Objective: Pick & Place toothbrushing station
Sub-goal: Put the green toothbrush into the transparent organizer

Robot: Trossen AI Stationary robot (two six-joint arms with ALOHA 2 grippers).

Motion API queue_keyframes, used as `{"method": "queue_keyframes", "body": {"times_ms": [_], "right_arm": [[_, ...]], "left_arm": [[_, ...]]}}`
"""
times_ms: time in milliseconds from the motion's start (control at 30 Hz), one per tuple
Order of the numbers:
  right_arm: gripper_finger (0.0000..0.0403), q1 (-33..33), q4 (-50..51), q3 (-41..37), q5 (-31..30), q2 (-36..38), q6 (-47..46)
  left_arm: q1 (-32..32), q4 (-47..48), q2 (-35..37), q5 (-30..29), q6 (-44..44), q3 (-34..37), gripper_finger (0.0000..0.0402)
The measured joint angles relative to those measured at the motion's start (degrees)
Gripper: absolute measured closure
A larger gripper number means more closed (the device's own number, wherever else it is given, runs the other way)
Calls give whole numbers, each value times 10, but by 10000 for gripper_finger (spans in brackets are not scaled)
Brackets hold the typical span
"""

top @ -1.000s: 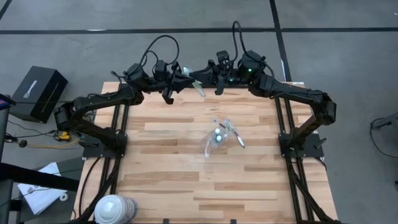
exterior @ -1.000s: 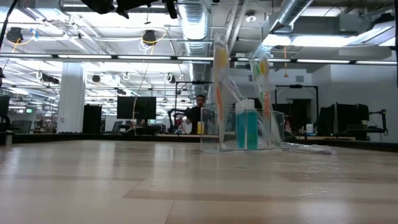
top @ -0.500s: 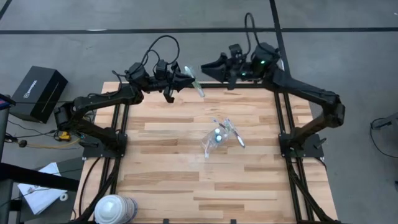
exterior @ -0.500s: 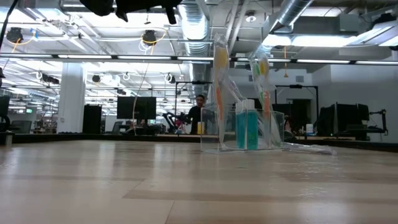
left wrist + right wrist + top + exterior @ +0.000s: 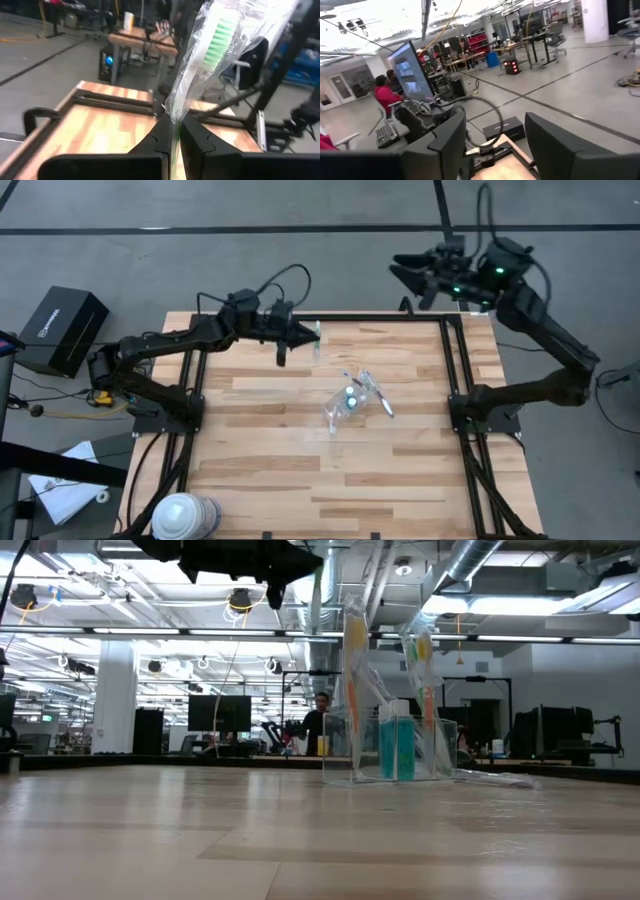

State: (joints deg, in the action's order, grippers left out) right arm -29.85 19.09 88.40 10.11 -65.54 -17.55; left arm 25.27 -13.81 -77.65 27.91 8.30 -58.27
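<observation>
A see-through cup [image 5: 343, 404] stands upright at the table's middle. It holds two small blue bottles [image 5: 397, 745] and wrapped toothbrushes [image 5: 352, 660]. Another wrapped toothbrush [image 5: 497, 778] lies on the table beside the cup. My left gripper [image 5: 306, 336] hovers over the far part of the table, shut on a green-bristled toothbrush [image 5: 216, 41] in a clear wrapper. My right gripper [image 5: 402, 274] hangs open, high beyond the table's far right corner, with nothing between its fingers [image 5: 447, 142]. My left gripper pinches the wrapped toothbrush's handle [image 5: 172, 119] between its two fingers. The fingers lie level and come from the table's left. The brush is lifted clear of the table. Its bristle end [image 5: 220, 35] rises slanting past the fingertips.
A big white-and-blue roll [image 5: 184, 515] stands at the near left corner. A black box [image 5: 62, 328] sits on the floor left of the table. Bare wood lies all around the cup.
My right gripper has let go of the toothbrush, opened, and drawn back and up toward the far right, beyond the table's corner. My left gripper has kept the toothbrush, sunk a little toward the cup and tipped level.
</observation>
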Motion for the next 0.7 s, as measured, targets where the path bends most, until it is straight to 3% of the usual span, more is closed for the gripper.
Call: {"method": "queue_keyframes", "body": {"times_ms": [367,700], "right_arm": [[245,0,87,0,-27,55,17],[240,0,135,0,-6,57,30]], "left_arm": [[-119,-19,-16,-145,1,-1,396],[-201,-184,-132,-225,62,0,396]]}}
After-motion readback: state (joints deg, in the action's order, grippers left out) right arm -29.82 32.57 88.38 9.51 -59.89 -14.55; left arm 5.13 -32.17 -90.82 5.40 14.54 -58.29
